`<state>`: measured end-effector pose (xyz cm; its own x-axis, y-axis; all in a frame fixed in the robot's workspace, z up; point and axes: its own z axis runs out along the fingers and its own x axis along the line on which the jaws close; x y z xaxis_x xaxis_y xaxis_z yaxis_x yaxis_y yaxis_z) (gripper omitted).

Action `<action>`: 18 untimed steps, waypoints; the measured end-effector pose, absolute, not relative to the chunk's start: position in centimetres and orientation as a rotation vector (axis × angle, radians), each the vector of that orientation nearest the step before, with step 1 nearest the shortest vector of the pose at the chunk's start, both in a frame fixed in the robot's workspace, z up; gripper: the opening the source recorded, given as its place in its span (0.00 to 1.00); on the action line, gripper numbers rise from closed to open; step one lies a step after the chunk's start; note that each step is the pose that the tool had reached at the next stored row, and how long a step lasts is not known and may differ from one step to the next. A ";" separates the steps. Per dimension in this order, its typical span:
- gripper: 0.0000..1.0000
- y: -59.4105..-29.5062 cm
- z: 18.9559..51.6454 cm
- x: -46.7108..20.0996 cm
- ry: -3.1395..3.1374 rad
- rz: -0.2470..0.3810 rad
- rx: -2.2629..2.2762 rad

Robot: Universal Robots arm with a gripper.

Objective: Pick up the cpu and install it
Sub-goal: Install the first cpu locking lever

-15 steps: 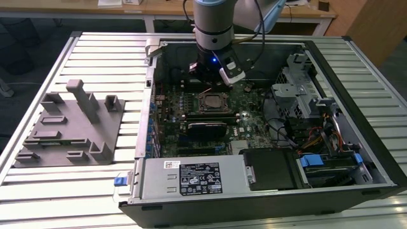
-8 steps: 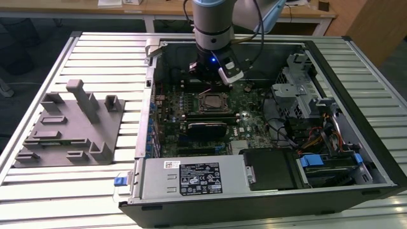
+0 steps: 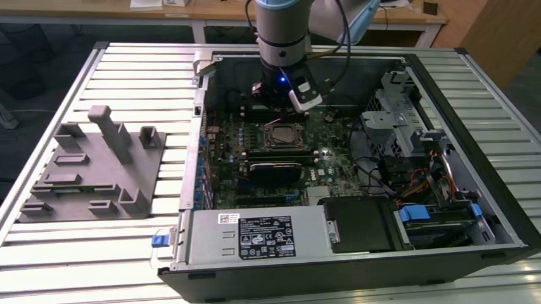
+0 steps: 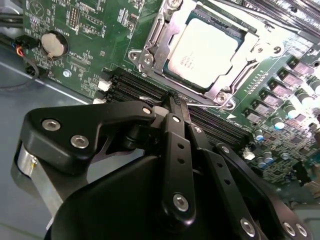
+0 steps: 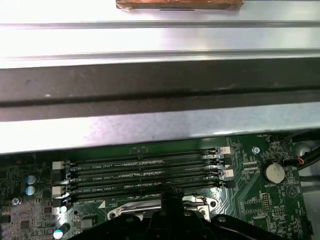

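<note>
Closest in the second wrist view, black gripper (image 4: 176, 102), fingers pressed together, tips right at the near edge of the socket frame (image 4: 150, 52). Touching or crossing a thin metal lever (image 4: 210, 105) there; cannot tell whether pinching it. Under the tips, just beside the socket, black memory slots (image 4: 135, 85). Seated flat inside the socket, the cpu (image 4: 202, 50), pale silver top uncovered. Well off to one side of the socket, a coin cell battery (image 4: 54, 44) on the green motherboard (image 4: 90, 25). Past the socket, rows of capacitors (image 4: 300, 95). Around all this in the exterior view, the computer case (image 3: 338, 272), its power supply (image 3: 253, 234) well apart from the socket.
</note>
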<state>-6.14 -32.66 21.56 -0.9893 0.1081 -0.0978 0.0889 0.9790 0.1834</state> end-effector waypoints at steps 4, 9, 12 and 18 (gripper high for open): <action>0.11 -32.7 21.5 -6.1 3.017 0.272 0.155; 0.11 -32.7 21.3 -6.3 2.986 0.267 0.159; 0.11 -32.7 21.2 -6.6 2.970 0.266 0.165; 0.11 -32.6 21.0 -6.9 2.960 0.261 0.219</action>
